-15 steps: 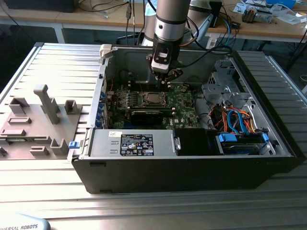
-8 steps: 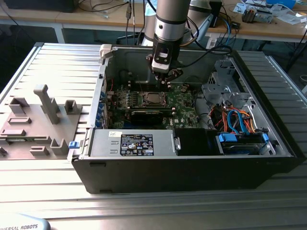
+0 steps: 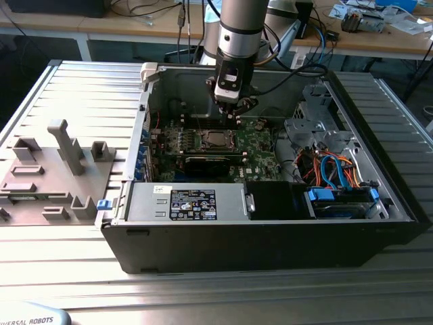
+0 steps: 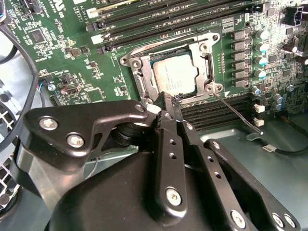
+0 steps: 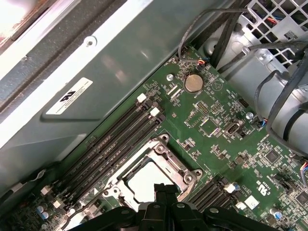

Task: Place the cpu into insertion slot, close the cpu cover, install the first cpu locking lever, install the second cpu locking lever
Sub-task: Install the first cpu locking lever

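Note:
The cpu [image 4: 175, 77] lies flat in the insertion slot [image 4: 208, 87] on the green board, its silver top showing through the square opening of the cpu cover [image 4: 139, 72], which lies down over it. In the first wrist view the cpu [image 5: 144, 183] looks bright inside the cover frame [image 5: 166, 154]. A thin wire locking lever [image 4: 236, 111] runs out from one socket corner over the memory slots. My gripper [image 4: 169, 100] is shut, its tips right at the socket's edge; I cannot tell whether they touch anything. In the exterior view the gripper [image 3: 238, 116] hangs just above the socket [image 3: 216, 140].
The board sits inside an open computer case [image 3: 270, 230] with a power supply [image 3: 193, 203] in front and a drive cage with coloured cables [image 3: 331, 169] at the exterior view's right. Memory slots [image 5: 115, 139] flank the socket. Grey fixtures [image 3: 67, 145] stand on the table at the exterior view's left.

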Robot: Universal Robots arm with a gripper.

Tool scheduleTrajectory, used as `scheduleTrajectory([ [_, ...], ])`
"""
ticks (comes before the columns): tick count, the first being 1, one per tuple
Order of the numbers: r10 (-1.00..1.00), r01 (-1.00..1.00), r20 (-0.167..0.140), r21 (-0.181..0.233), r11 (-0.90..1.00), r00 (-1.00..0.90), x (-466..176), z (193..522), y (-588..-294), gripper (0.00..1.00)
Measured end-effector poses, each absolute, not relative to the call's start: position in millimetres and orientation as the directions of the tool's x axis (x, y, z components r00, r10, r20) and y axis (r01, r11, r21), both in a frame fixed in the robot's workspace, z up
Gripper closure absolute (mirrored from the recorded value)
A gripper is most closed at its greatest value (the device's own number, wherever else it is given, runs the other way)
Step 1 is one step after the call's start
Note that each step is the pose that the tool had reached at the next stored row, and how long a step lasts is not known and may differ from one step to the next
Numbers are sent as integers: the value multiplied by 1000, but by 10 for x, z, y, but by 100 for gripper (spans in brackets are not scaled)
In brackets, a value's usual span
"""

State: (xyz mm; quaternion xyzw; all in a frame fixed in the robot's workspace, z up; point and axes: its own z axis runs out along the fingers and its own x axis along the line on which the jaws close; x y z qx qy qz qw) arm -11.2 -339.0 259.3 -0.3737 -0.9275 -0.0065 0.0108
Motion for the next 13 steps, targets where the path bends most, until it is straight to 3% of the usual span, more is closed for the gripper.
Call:
scheduleTrajectory([
  [13,680,680,25,4,733,-733,-112,2593,-3390,89],
])
